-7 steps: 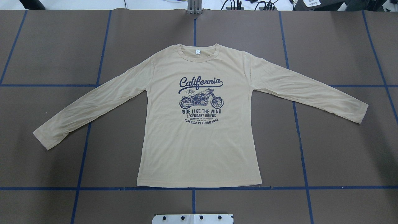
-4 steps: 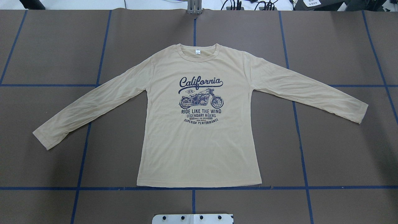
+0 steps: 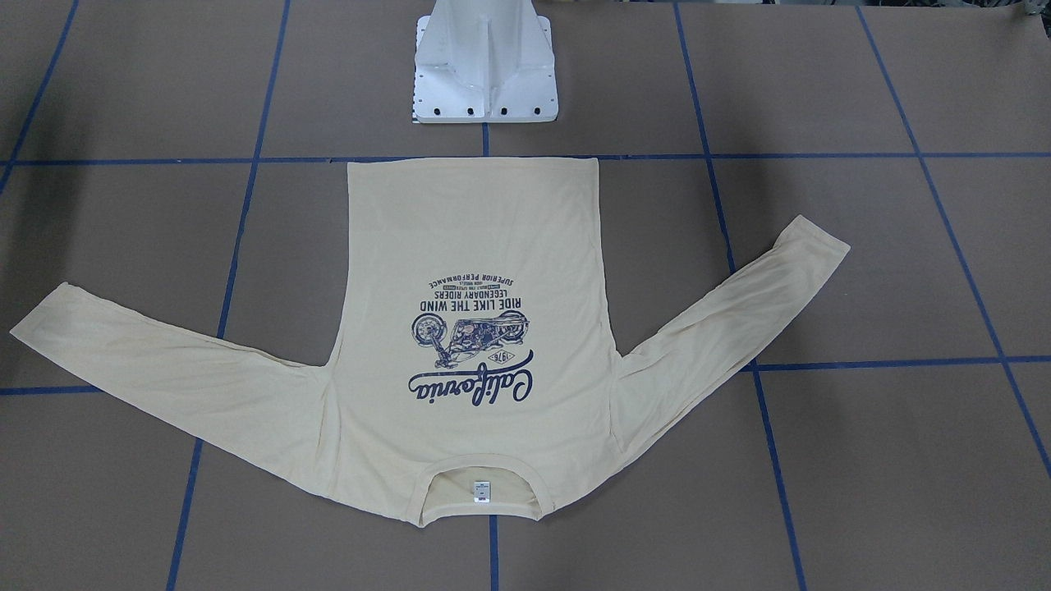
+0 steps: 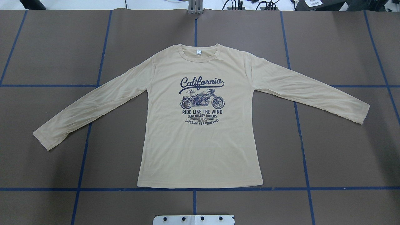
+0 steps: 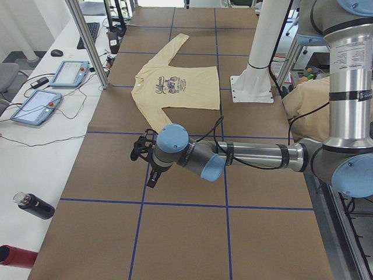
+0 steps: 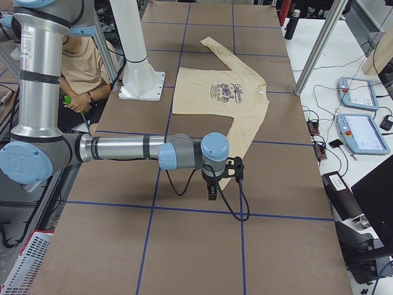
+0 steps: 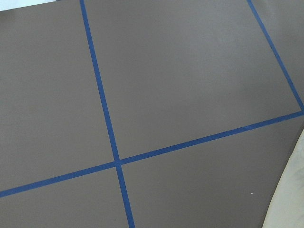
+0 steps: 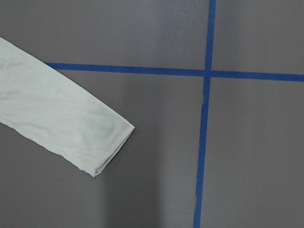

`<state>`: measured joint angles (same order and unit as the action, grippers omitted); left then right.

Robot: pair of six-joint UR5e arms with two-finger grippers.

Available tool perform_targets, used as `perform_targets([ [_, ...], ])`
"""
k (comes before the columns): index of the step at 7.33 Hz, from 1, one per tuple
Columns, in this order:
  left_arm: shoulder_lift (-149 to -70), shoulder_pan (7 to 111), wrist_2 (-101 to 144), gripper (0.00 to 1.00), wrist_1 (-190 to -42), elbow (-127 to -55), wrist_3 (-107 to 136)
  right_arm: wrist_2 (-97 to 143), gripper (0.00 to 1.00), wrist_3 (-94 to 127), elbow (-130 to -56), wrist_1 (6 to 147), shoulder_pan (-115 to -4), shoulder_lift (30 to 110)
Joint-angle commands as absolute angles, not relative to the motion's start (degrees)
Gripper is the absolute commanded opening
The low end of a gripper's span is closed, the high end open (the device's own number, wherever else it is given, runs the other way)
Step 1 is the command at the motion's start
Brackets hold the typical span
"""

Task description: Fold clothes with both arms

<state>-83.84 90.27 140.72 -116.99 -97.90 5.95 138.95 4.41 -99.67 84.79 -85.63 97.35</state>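
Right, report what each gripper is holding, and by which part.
Nothing is held. The long-sleeved T-shirt lies flat on the table, left cuff and right cuff free; the left gripper and right gripper hang above the table near them, touching no cloth.

Robotics lab: teach pendants (image 5: 71,73), blue-taped grid table (image 4: 343,150), aluminium posts (image 5: 86,41).

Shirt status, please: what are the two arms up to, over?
Left gripper and right gripper out by the sleeve ends, both wide open. T-shirt flat, print up, sleeves spread, unfolded. Nothing on it.
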Motion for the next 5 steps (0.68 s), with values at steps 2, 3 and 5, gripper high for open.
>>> perform_targets([
  [2,-83.85,90.18,140.71,1.00,-117.42,-98.52,5.54,138.95,1.00,5.79,-91.01,77.39,-82.36,93.88],
  [3,-83.85,90.18,140.80,1.00,-117.51,-98.79,5.54,139.04,1.00,14.50,-85.66,70.99,-80.09,91.08],
  [5,-83.93,90.09,140.80,1.00,-117.51,-99.05,5.54,135.99,1.00,30.09,-77.48,52.82,-73.41,90.09],
])
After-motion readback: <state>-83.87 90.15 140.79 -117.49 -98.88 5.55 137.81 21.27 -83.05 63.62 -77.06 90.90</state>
